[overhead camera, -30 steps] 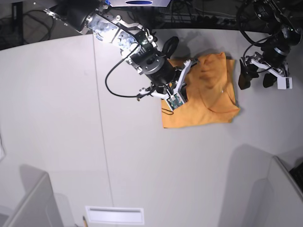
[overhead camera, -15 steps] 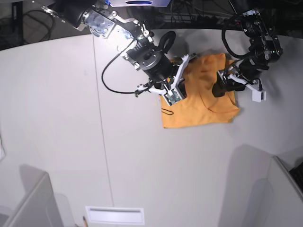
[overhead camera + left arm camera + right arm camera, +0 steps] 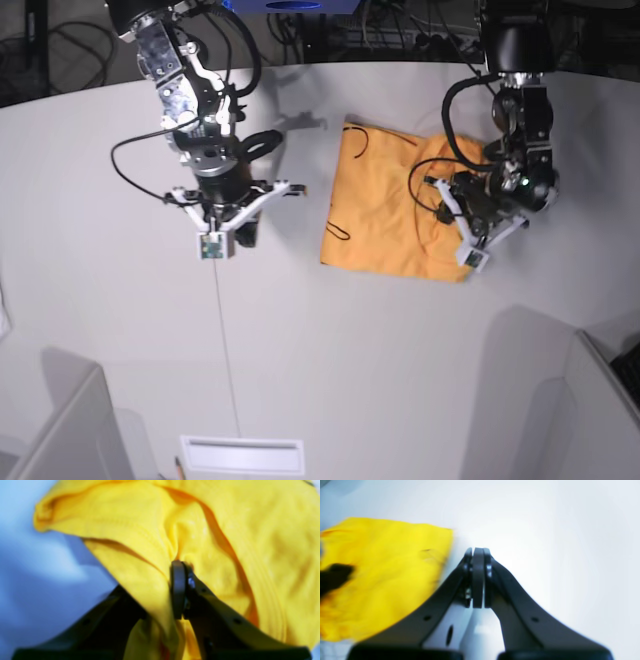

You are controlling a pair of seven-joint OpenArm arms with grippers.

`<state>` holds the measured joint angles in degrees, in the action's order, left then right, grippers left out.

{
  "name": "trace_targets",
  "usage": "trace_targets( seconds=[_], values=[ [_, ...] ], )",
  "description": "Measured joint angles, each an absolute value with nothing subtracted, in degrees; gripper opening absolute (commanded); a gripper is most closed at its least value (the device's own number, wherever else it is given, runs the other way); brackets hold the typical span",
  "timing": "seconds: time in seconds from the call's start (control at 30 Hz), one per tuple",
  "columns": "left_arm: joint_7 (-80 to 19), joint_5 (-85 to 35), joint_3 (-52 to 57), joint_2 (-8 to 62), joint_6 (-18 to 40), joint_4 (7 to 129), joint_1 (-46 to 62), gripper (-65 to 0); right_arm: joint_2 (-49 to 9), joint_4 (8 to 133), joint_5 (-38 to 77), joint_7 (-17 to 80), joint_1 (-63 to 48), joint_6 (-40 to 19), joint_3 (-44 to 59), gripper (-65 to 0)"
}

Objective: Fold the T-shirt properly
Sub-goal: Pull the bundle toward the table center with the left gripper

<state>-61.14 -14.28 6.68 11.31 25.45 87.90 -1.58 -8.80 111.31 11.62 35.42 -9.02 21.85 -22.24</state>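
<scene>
The light-orange T-shirt (image 3: 375, 210) lies folded into a rough rectangle on the white table (image 3: 300, 350), with thin dark marks at its left edge. My left gripper (image 3: 443, 200) is at the shirt's right part. In the left wrist view it (image 3: 172, 580) is shut on a raised fold of the T-shirt (image 3: 140, 530), and cloth covers one finger. My right gripper (image 3: 243, 230) is off to the left of the shirt, over bare table. In the right wrist view it (image 3: 477, 555) is shut and empty, with the T-shirt (image 3: 382, 575) to its left.
Grey partitions stand at the front left (image 3: 70, 430) and front right (image 3: 560, 400). A white slotted piece (image 3: 240, 455) lies at the front edge. Dark cables and equipment (image 3: 400, 30) run along the back. A thin seam (image 3: 228, 370) crosses the table.
My right arm has swung left off the shirt, shut and empty. My left arm has come down onto the shirt's right part and closed on the cloth. The shirt has shifted and changed shape.
</scene>
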Motion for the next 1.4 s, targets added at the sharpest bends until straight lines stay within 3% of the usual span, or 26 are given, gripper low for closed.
trace_targets(
  seconds=[0.27,0.4,0.53,0.7,0.9,1.2,1.4],
  values=[
    [-63.6,-2.9,-28.3,15.6,24.8,80.8,-19.0,-65.0,-8.3,111.2,11.6,35.3,-12.9,21.8,-3.8,-65.0],
    [-56.2,-3.5,-43.2,14.9,25.2,76.6,-25.9,-65.0,-8.3,111.2,11.5,35.0,-14.9,21.9,2.2,-65.0],
    [-51.2,-3.0,-51.1,12.4,24.4,71.3,-30.2,-65.0,-8.0,111.2,11.6,35.6,-16.9,21.8,6.5,-65.0],
    [-41.0,-1.6,-58.0,8.1,23.2,65.6,-32.6,-65.0,-2.5,111.1,11.6,35.8,-16.7,21.8,15.4,-65.0],
    [-42.2,-2.2,-59.9,3.2,27.0,63.9,-32.8,-65.0,-0.6,111.1,11.6,35.6,-18.8,21.8,18.2,-65.0],
    [-45.8,-3.0,-59.3,1.5,27.0,63.2,-32.7,-65.0,-0.5,111.1,11.6,35.4,-19.7,21.8,18.2,-65.0],
    [-45.8,-6.0,-48.0,-1.7,28.6,55.9,-31.9,-65.0,-0.4,111.1,11.6,35.4,-19.6,21.8,18.1,-65.0]
  ],
)
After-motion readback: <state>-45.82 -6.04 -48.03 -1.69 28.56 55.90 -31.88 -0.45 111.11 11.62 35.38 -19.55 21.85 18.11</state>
